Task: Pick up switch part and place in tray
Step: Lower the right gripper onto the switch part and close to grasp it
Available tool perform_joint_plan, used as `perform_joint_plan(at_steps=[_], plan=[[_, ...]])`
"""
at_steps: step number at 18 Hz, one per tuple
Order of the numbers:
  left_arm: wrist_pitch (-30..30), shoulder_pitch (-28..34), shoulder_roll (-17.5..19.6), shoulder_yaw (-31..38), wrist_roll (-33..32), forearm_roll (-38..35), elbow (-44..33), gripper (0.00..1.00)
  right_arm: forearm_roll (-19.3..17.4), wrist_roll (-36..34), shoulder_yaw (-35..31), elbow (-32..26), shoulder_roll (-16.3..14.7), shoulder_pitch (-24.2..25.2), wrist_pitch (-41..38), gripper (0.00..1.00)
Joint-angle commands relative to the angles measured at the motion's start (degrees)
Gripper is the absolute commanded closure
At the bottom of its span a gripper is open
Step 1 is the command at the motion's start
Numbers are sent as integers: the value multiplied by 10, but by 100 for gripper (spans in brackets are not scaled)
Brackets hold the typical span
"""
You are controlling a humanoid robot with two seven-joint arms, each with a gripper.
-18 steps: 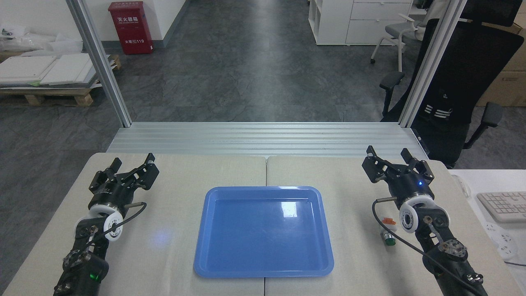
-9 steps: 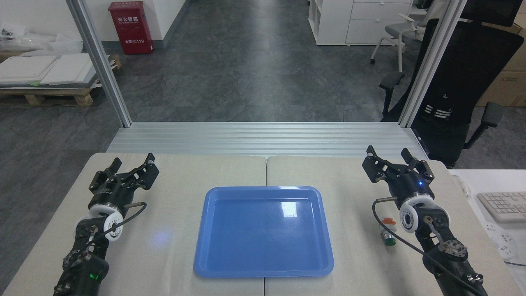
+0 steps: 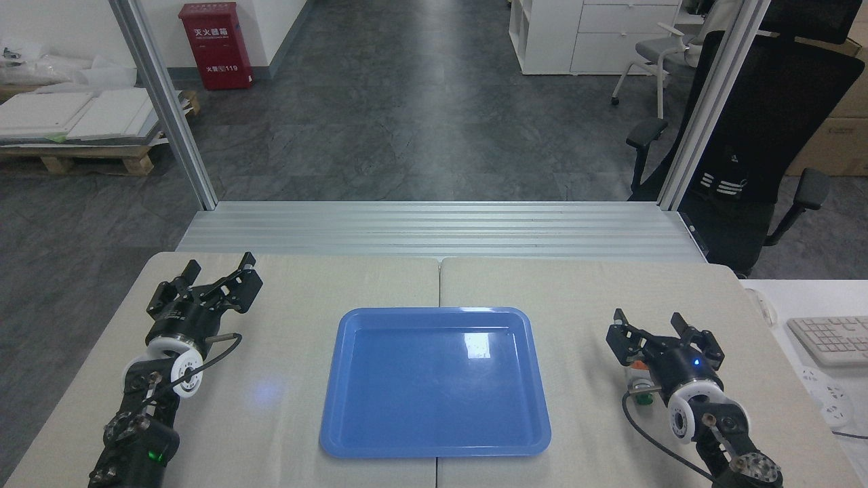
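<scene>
Beige table (image 3: 285,420): tray (image 3: 434,447), switch part (image 3: 640,385)

You see a glossy blue tray (image 3: 434,383) on a pale beige table (image 3: 291,420). Your black right gripper (image 3: 656,331) half hides the switch part (image 3: 640,383), which shows orange, white and perhaps a green tip.

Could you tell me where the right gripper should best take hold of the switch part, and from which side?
Probably across the silver cylindrical middle of the switch part, coming down from above: it lies flat on the table, and the open right gripper partly hides it.
</scene>
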Motion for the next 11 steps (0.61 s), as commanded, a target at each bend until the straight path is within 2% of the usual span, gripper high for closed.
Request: perform_joint_plan(at_steps=[1,11], plan=[[0,0,0,0,0,0,0,0,23,2,11,0,-3,41,23,2],[0,0,0,0,0,0,0,0,49,2,43,16,5,47,37,2]])
